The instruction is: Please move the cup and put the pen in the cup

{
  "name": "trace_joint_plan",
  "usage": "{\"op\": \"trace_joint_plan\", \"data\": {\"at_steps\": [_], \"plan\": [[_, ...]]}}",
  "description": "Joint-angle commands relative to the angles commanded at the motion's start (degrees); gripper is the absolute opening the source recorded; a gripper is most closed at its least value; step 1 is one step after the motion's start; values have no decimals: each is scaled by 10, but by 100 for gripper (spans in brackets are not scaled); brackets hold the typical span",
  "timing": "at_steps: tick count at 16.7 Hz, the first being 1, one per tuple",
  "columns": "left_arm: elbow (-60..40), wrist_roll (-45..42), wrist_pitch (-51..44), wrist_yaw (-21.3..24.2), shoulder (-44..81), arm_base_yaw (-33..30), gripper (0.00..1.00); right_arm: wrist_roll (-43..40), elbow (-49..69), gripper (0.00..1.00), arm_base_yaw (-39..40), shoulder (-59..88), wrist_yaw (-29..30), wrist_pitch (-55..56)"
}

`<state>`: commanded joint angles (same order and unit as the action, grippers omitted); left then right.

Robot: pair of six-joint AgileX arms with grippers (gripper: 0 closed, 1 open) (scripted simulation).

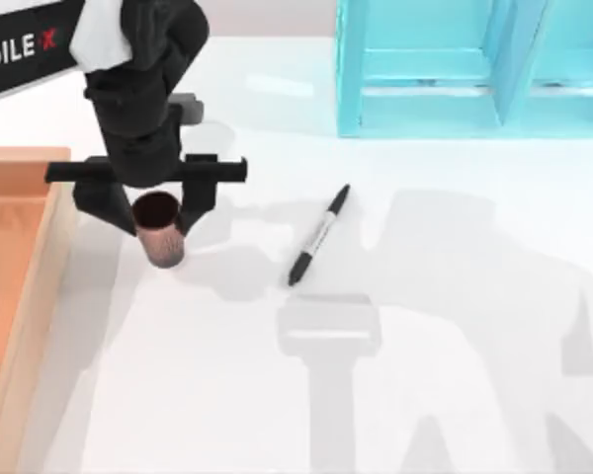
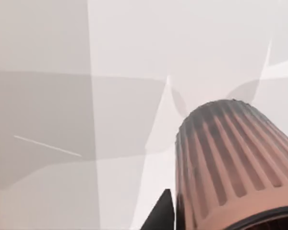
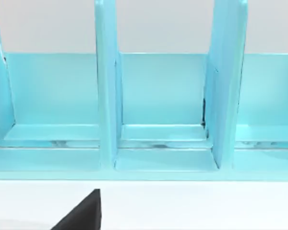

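So far only the cup half is under way: the left hand (image 1: 158, 222) grips the small reddish-brown ribbed cup (image 1: 161, 229) near the tabletop's left edge (beside an orange-wood tray (image 1: 20, 257)). The black-capped grey marker pen (image 1: 318, 235) lies mid-tabletop, untouched.

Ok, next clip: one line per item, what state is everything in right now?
cup: upright, mouth open, between the left hand's fingers, beside the tray.
pen: capped, lying flat on the table, apart from the cup.
left hand: shut on the cup, at the table's left.
tray: orange wood, at the left edge.
blue rack: upright at the far side, its compartments hold nothing visible.
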<state>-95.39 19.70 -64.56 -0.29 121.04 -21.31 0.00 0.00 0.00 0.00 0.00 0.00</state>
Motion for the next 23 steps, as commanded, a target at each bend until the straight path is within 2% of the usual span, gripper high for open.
{"op": "trace_joint_plan", "data": {"at_steps": [11,23], "plan": [[0,0,0,0,0,0,98,0,0,100,0,0,0,0],[-22,2,-20,0,6,1,100,0,0,100,0,0,0,0]]}}
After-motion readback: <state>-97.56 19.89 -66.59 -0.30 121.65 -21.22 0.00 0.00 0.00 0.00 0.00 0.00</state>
